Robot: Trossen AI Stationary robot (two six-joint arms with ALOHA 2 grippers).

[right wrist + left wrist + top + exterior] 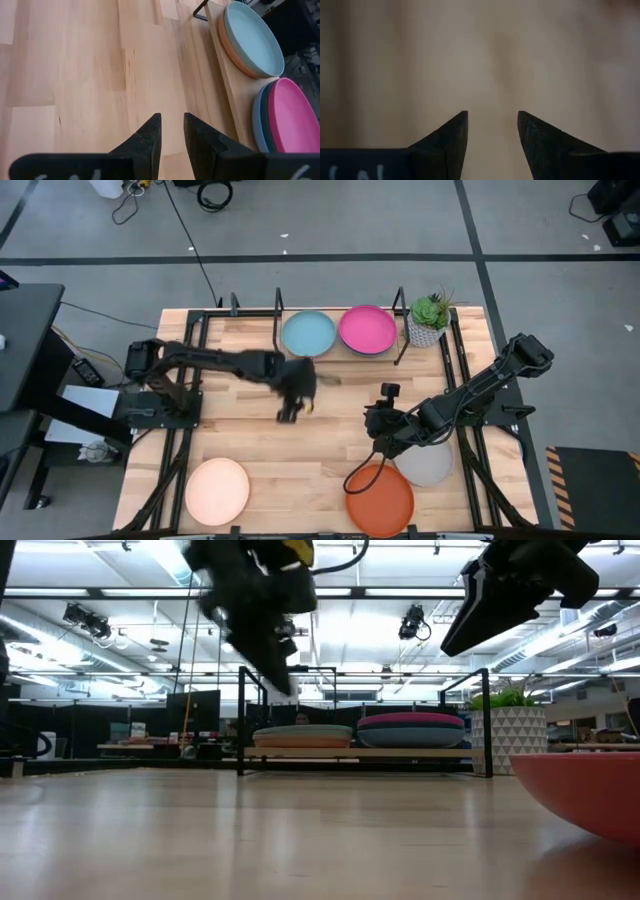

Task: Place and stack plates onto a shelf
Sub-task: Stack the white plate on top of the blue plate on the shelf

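Potted plant (430, 318) sits at three o'clock of the shelf (400, 308); two stacks there, three plates loose. Left gripper (492, 127) apart, empty; right gripper (172, 131) slightly apart, empty.

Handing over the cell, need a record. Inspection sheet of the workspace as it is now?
Surface: wooden table, bare at its middle.
Shelf: at the far edge, holding two stacks.
Stacks: light teal plate on a tan-brown plate; magenta plate on a dark teal plate, blue plate lowest.
Loose plates: cream plate near left; orange plate near right, overlapping the grey plate.
Clutter: potted plant beside the shelf.
Grippers: left gripper open, empty, above mid-table; right gripper slightly open, empty, over bare table just right of centre.
Cables: black cable across the floor.
Surroundings: grey floor, desk at left; no person seen.
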